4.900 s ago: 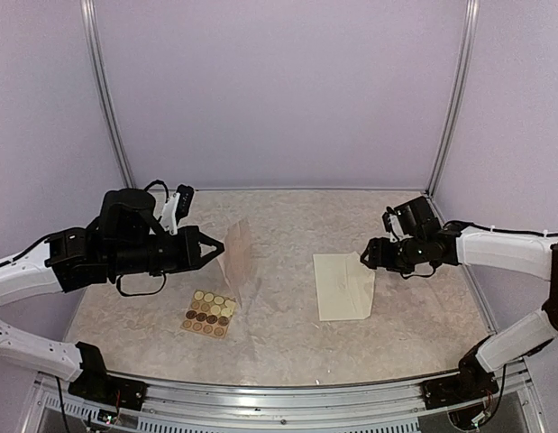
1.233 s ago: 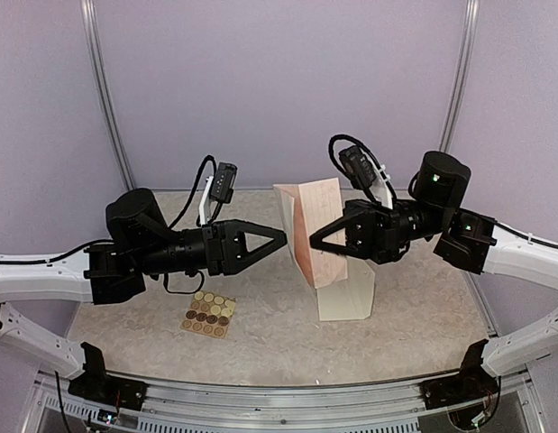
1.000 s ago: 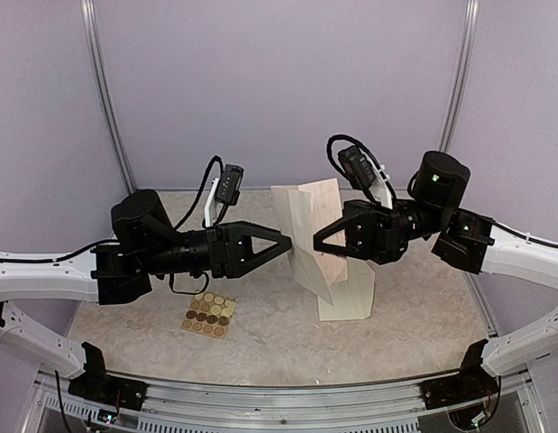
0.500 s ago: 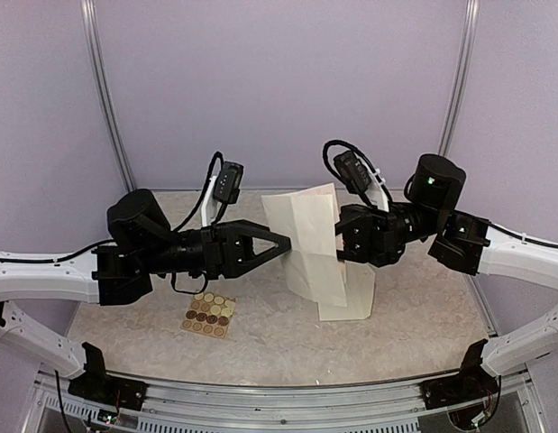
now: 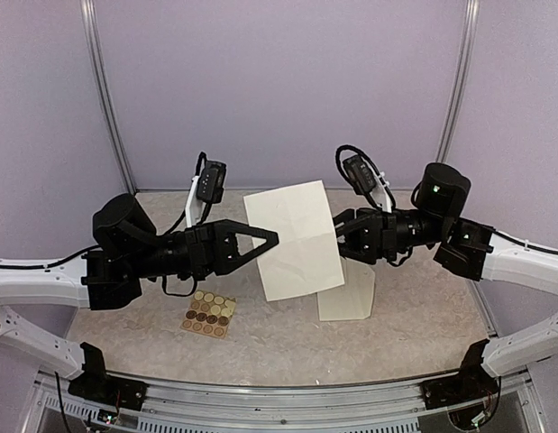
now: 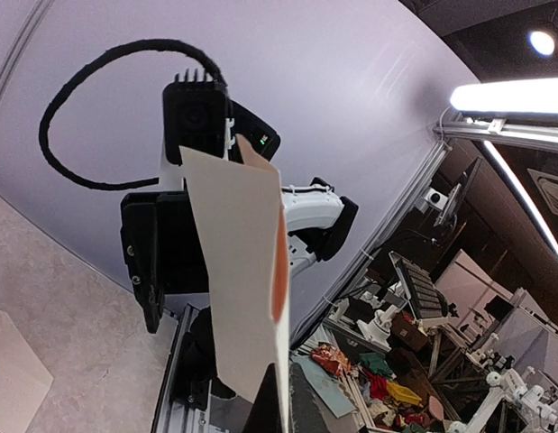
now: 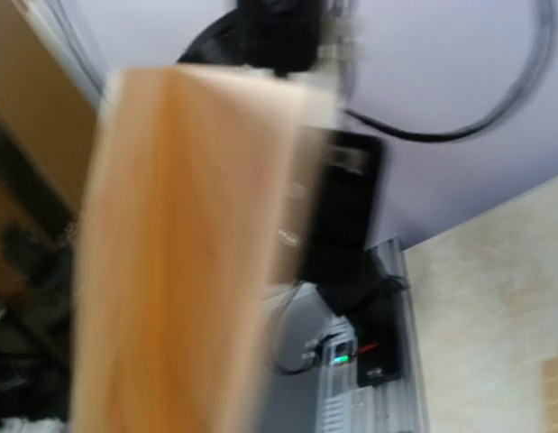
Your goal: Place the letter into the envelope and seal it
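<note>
Letter (image 5: 292,239) upright, long axis approx vert.

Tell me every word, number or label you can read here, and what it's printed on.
No text can be read in any view.
Sheet of paper: the side facing the overhead camera looks blank.
Card of round stickers: too small to read anything.
Envelope: plain, as far as it shows.
Right wrist view: too blurred to read anything.

Lilac walls (image 5: 279,90), silver corner posts (image 5: 105,99) — speckled beige tabletop (image 5: 414,329).
</note>
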{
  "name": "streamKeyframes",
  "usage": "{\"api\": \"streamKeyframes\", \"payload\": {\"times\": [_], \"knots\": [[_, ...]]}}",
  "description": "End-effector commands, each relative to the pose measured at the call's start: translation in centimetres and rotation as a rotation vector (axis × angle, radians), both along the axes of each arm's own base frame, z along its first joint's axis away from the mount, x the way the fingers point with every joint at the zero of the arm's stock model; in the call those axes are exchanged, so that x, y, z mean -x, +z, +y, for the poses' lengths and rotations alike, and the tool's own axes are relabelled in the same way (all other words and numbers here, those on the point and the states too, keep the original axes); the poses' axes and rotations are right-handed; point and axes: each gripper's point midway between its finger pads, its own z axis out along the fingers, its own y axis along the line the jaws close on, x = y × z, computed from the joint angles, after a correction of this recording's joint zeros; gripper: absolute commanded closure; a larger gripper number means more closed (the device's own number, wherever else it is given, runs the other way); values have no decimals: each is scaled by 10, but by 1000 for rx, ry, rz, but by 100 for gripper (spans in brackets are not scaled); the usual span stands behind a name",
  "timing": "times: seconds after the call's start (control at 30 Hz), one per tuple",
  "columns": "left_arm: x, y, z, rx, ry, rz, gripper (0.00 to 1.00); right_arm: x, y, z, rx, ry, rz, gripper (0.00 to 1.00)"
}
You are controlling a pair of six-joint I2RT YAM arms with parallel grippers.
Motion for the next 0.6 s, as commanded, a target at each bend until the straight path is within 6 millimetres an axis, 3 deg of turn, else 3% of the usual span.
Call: {"api": "streamKeyframes", "payload": {"times": [0.0, 0.1, 0.23, 0.57], "knots": [[-1, 10, 14, 37, 53, -22, 100, -5, 22, -27, -102, -73, -21, 38], [0, 12, 16, 36, 59, -26, 100, 2, 28, -33, -127, -55, -40, 19], [1, 14, 16, 36, 54, -32, 100, 3, 25, -32, -120, -44, -28, 5], [5, 14, 9, 30, 16, -42, 100, -6, 5, -11, -44, -34, 32, 1]]}}
